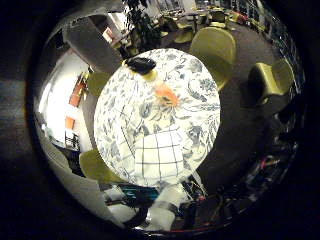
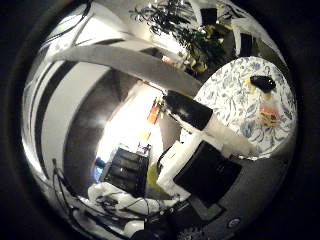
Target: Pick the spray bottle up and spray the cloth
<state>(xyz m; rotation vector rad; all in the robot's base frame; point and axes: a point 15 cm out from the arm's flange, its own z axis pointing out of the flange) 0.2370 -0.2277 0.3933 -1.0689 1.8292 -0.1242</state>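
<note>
A room with dark flooring and yellow-green chairs (image 1: 216,47) surrounds a round table (image 1: 200,95) covered in a blue-and-white floral cloth. The table lies well below the palm, seen whole from above. On it, near the rim closest to the hand, rests a white cloth (image 1: 160,157) with a dark grid pattern, spread flat. Near the table's centre stands the spray bottle (image 1: 167,95), clear-bodied with orange contents, apart from the grid cloth. A black and yellow spray head sits on top of the bottle. The hand (image 2: 202,125) hangs high above the table; a white-and-black finger extends straight, touching nothing, so the hand is relaxed and apart.
</note>
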